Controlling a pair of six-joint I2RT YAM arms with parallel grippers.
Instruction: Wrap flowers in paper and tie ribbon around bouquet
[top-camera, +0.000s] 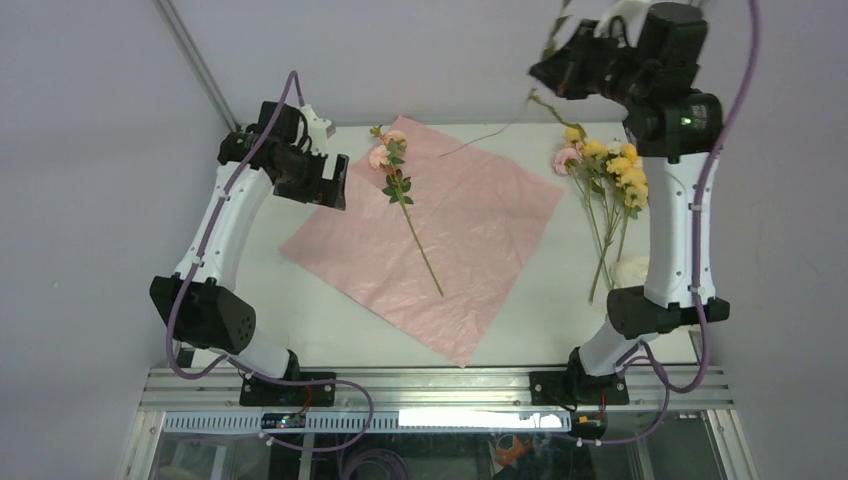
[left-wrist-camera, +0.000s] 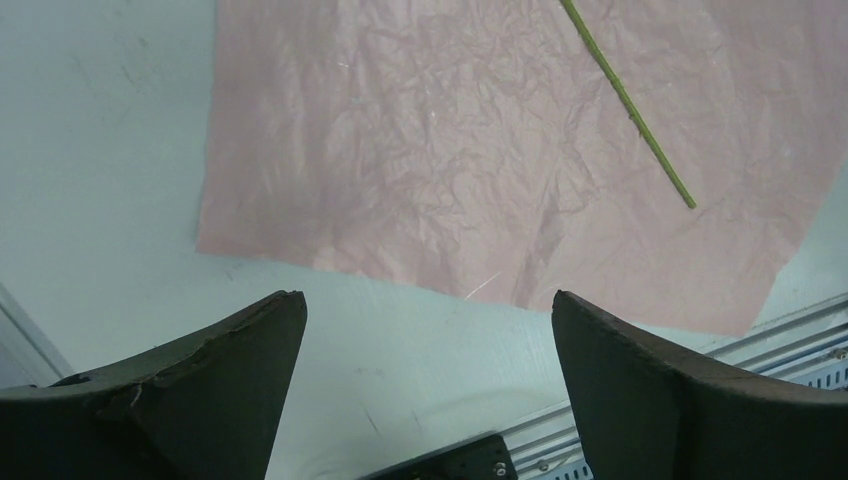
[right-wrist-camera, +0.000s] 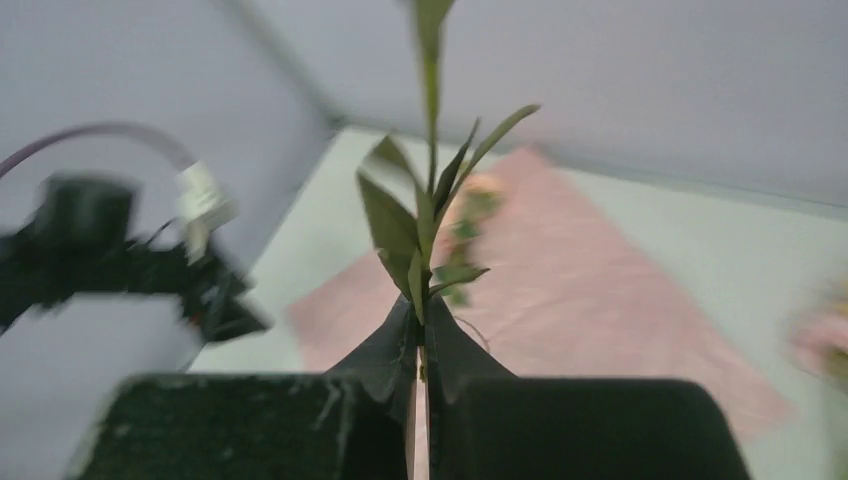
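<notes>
The paper is lying pink face up on the table, its corners pointing at the far and near edges. The flowers are lying along the right edge, blooms toward the far edge. One pink flower is lying likewise on the paper. The left gripper is hanging open beside the paper's left corner. The right gripper is pinching a leafy stem above the far right corner.

No writing, label, brand, number or sign can be read – not on the pink paper, nor the table.
</notes>
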